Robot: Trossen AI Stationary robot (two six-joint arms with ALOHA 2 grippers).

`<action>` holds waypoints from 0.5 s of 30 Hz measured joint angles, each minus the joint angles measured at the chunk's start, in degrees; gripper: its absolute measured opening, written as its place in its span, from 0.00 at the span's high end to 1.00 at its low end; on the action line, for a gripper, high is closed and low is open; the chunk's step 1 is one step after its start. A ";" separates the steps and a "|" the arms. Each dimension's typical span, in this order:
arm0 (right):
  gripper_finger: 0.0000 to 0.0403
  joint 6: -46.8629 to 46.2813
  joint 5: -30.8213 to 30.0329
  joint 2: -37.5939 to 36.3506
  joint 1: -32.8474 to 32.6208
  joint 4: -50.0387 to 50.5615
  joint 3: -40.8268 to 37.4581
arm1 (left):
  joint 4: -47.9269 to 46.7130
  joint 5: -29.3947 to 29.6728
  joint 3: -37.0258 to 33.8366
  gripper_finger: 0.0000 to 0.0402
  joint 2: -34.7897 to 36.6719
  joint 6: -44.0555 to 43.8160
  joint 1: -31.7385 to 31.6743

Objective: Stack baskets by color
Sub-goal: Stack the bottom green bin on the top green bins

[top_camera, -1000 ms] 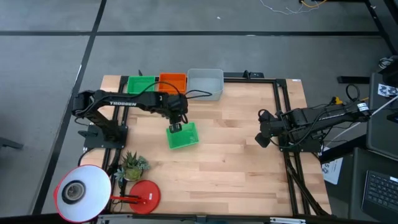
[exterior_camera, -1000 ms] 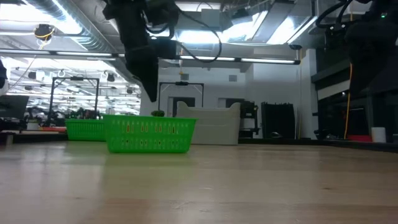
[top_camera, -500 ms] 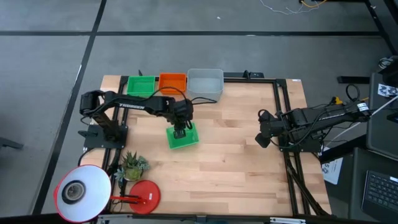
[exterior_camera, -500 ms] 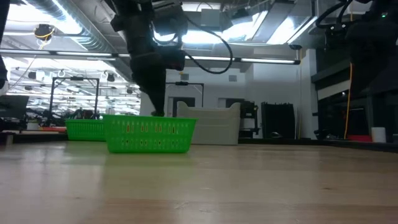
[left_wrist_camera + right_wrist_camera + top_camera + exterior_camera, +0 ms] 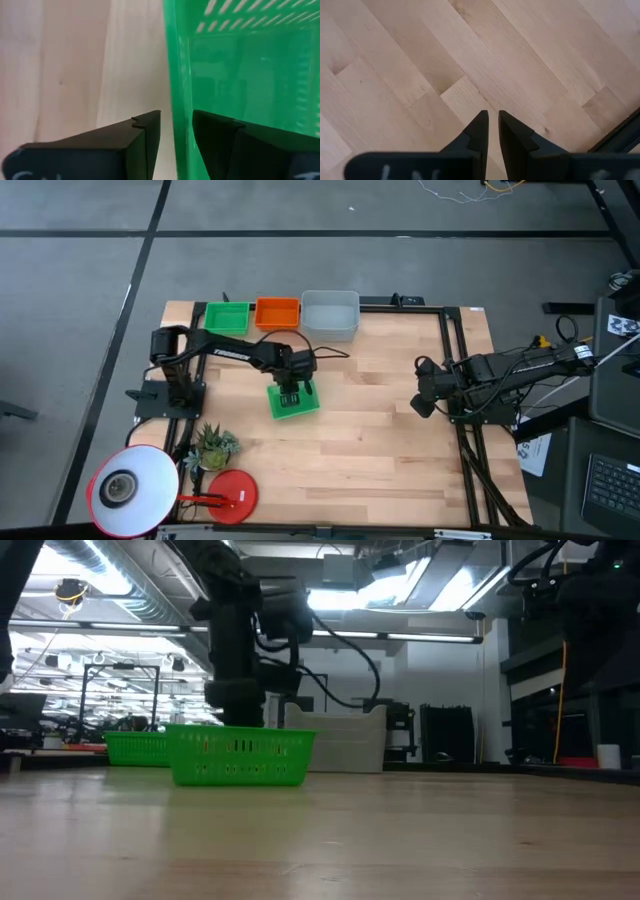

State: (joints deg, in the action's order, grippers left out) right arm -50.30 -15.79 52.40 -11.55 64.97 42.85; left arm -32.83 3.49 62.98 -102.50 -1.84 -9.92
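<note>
The left end effector [image 5: 292, 392] stands straight over the lone green basket [image 5: 294, 400] on the counter [image 5: 390, 420], its two fingers [image 5: 145, 137] parted just wide enough to straddle one thin side wall: in the left wrist view one finger sits outside the wall over bare wood and the other inside the basket, with the green rim running up between them and small gaps on either side, so nothing is gripped yet. The coming move, as I judge it, turns on that straddle; the wall lies directly between the fingers, and closing them should pinch it. This basket lies slightly skewed to the counter's edges, its long axis roughly running left to right, along the back row, and it looks empty apart from the finger inside it. The left arm is plainly the nearer one; the right end effector [image 5: 421, 402] hangs well off to the basket's right over bare wood, fingers [image 5: 479, 131] nearly together and holding nothing. Beyond the lone basket, along the counter's far edge, stand a green basket stack [image 5: 227, 317], an orange one [image 5: 277, 312] just beside it, and a larger grey one [image 5: 330, 313] beside that; how many are nested in each I cannot tell.
</note>
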 joint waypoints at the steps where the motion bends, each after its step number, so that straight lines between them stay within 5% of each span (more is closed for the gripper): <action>1: 0.89 0.00 0.00 0.00 0.00 0.00 0.00 | -0.07 0.02 0.00 0.75 -0.47 0.59 -0.02; 6: 0.89 0.00 0.00 0.00 0.00 0.00 0.00 | -4.56 2.95 0.04 0.96 -0.88 3.40 -0.05; 15: 0.89 0.00 -0.04 0.00 0.00 -0.02 0.00 | -25.64 25.20 0.62 1.00 7.56 5.63 -4.02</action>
State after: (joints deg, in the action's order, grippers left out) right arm -50.30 -15.84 52.40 -11.55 64.95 42.85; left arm -58.47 28.69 63.60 -94.94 3.80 -13.94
